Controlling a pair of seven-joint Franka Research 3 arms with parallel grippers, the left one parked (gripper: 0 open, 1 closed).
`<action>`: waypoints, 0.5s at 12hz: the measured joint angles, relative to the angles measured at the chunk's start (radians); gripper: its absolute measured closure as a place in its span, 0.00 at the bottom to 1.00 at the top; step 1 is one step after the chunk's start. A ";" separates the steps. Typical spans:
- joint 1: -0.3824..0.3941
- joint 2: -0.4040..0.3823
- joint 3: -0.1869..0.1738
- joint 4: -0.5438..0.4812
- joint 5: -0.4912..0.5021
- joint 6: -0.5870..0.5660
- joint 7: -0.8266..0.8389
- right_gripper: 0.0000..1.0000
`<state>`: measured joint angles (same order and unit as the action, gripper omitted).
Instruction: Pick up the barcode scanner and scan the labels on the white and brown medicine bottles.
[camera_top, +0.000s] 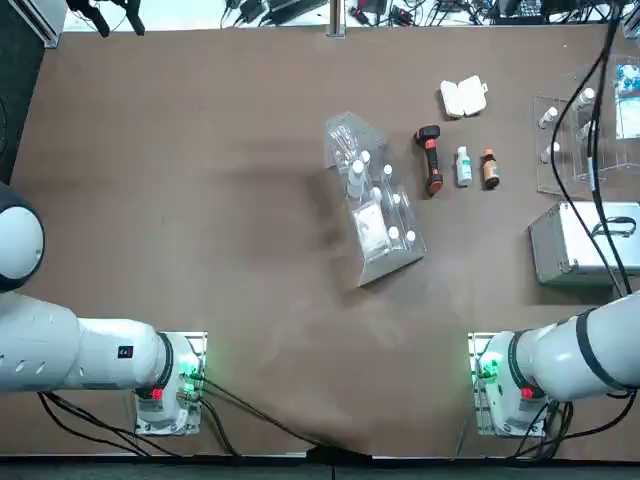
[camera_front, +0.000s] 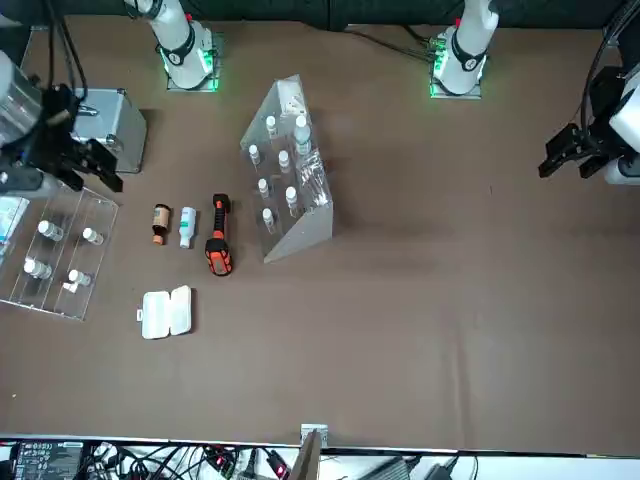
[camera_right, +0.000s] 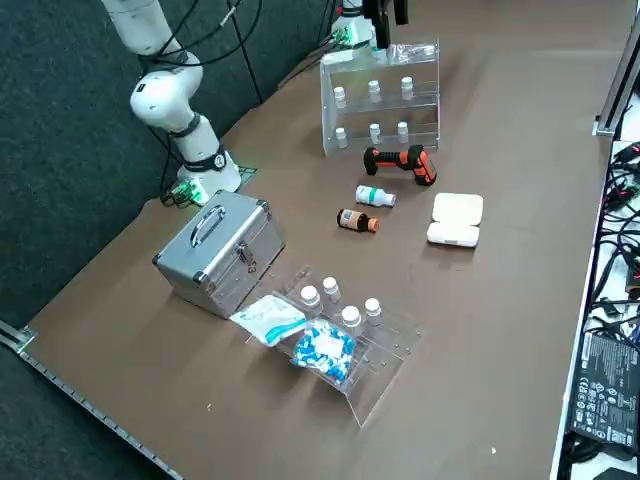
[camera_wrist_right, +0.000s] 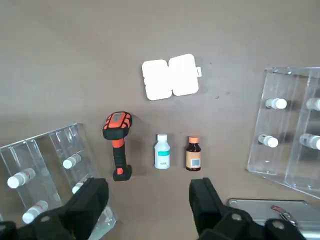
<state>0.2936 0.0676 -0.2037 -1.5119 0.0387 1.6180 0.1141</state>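
The barcode scanner (camera_wrist_right: 117, 145), black with an orange-red handle, lies flat on the brown table (camera_top: 200, 180); it also shows in the top view (camera_top: 431, 160) and the front view (camera_front: 218, 236). Beside it lie the white bottle (camera_wrist_right: 161, 151) (camera_top: 463, 165) and, one place further over, the amber-brown bottle (camera_wrist_right: 193, 154) (camera_top: 490, 169), both on their sides. My right gripper (camera_wrist_right: 147, 205) hangs open well above the table, on the robot's side of the row, with nothing between its fingers (camera_wrist_right: 90, 200). In the front view it hovers near the metal case.
A white clamshell case (camera_top: 464, 97) lies beyond the bottles. A tilted clear rack (camera_top: 372, 200) of white-capped vials stands left of the scanner. At the right are a silver metal case (camera_top: 585, 245) and a clear tray (camera_right: 345, 335) holding vials and packets.
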 joint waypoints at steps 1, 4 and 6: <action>-0.023 -0.010 0.010 0.006 0.000 -0.011 -0.009 0.00; -0.167 -0.015 0.125 0.008 0.000 -0.026 -0.030 0.00; -0.221 -0.015 0.168 0.008 -0.001 -0.059 -0.030 0.00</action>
<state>0.0721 0.0529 -0.0360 -1.5043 0.0375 1.5588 0.0839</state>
